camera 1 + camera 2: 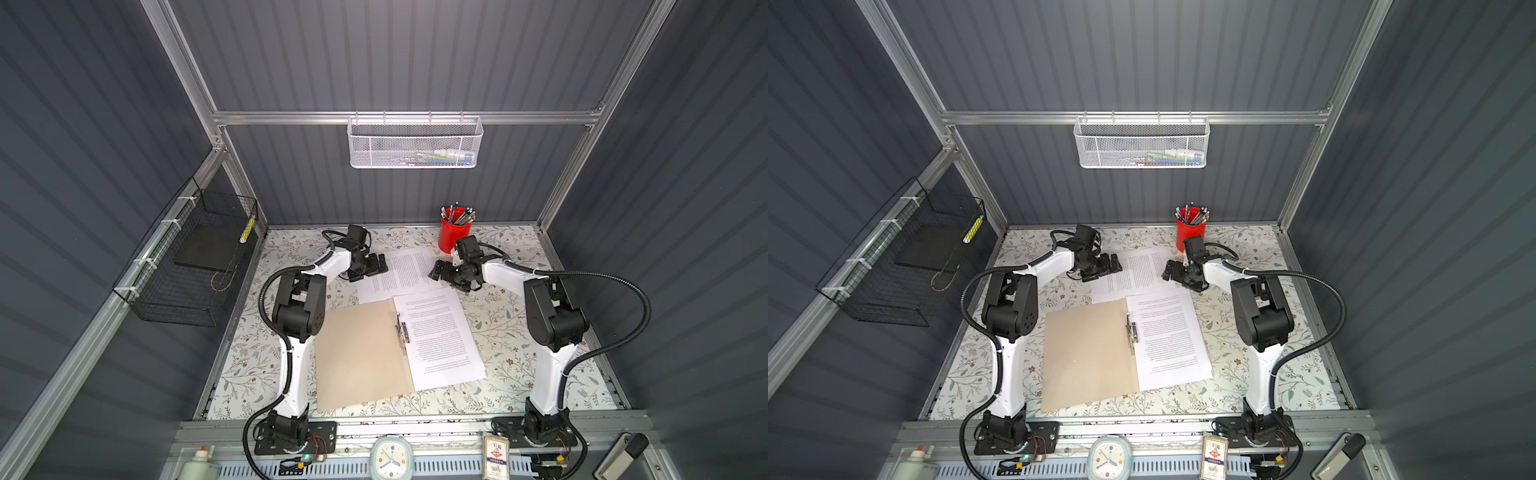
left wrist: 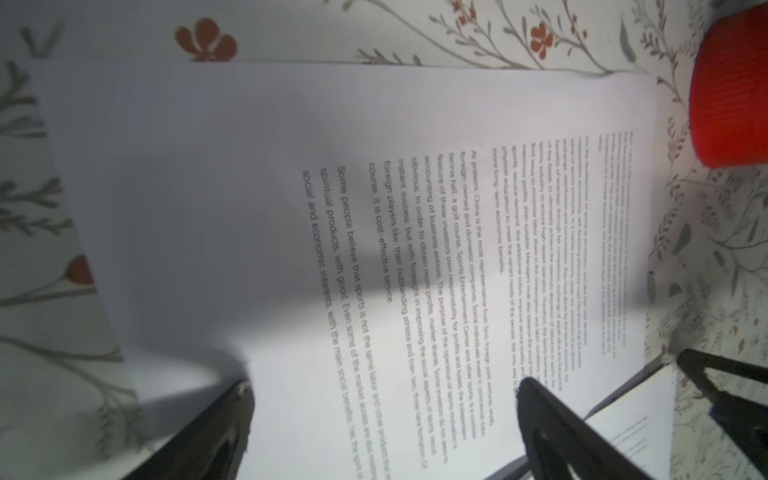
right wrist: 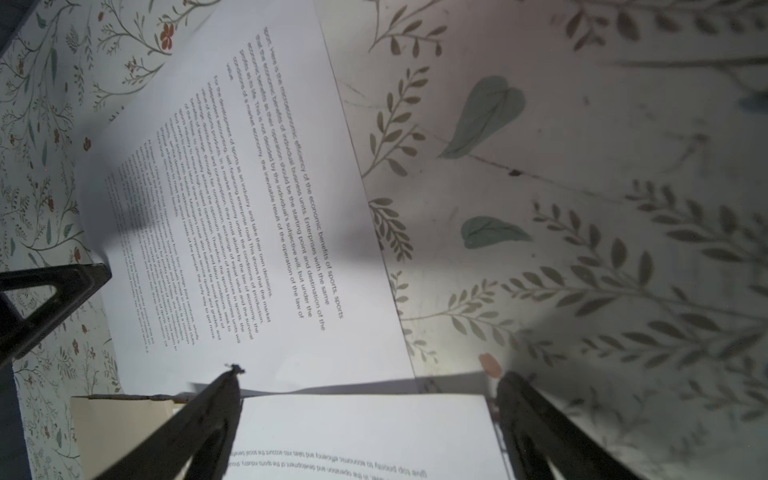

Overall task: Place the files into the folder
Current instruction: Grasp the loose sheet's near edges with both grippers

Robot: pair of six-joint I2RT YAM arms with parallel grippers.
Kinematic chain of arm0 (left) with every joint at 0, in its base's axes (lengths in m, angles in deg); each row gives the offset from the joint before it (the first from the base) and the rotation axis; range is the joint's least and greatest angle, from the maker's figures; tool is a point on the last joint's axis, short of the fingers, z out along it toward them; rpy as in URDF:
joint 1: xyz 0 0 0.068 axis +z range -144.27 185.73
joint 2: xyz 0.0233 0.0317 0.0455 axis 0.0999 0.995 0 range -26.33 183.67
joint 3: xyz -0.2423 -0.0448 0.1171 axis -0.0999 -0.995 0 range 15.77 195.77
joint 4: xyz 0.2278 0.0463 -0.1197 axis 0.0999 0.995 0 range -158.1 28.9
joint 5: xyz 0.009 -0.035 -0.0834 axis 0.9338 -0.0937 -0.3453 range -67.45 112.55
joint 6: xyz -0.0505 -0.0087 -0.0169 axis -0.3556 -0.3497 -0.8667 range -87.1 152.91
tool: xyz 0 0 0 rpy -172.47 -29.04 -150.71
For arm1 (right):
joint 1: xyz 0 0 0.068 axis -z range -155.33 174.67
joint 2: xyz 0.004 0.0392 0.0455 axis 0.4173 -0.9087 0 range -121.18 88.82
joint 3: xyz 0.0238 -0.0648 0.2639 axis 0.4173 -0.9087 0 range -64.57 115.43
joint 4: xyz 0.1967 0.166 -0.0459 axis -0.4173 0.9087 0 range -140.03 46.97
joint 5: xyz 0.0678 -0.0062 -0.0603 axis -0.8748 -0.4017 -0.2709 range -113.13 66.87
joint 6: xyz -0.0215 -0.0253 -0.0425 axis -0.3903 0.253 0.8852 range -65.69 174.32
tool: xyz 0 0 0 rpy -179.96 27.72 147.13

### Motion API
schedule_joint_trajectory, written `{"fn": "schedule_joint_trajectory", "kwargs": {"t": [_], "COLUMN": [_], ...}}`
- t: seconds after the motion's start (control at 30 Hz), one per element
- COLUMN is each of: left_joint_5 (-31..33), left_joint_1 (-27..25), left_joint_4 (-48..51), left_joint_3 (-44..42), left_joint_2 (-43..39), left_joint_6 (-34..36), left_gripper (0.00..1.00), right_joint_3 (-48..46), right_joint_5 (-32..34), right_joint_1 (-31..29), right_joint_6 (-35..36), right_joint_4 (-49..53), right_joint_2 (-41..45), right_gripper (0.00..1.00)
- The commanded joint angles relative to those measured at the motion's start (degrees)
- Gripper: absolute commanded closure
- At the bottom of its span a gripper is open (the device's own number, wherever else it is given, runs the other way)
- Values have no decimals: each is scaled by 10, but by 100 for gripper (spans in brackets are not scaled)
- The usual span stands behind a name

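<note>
A loose white printed sheet (image 1: 401,270) is flanked on the floral desk (image 1: 498,316), beyond the open tan card folder (image 1: 357,353), by left jaws and right jaws, open and empty; its 2 side edges are best pinched together.

Left arm (image 1: 297,309) and right arm (image 1: 555,318) both stretch toward the far side, elbows bent. Left pincer (image 1: 378,264) points right, right pincer (image 1: 436,270) points left, tips facing, well apart. Both wrists angle downward. Both sets of jaws gape wide, holding nothing.
</note>
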Motion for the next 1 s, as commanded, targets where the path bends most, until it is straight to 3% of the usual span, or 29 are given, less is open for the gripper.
{"fn": "schedule_joint_trajectory", "kwargs": {"t": [0.0, 0.2, 0.57, 0.97], "left_joint_5": [44, 34, -39, -50], "left_joint_1": [35, 72, 71, 47], "left_joint_4": [15, -29, -83, -100], "left_joint_3": [-33, -85, -138, -166], "left_joint_2": [14, 0, -8, -21], "left_joint_6": [-58, -109, -134, -149], "left_gripper": [0, 0, 0, 0], "right_joint_3": [26, 51, 139, 165], "right_joint_5": [-11, -23, -42, -40], "right_joint_1": [-5, -12, -40, -52], "right_joint_6": [5, 6, 6, -37], "right_joint_4": [22, 23, 55, 89], "right_joint_2": [-13, -29, -96, -130], "right_gripper": [3, 3, 5, 9]}}
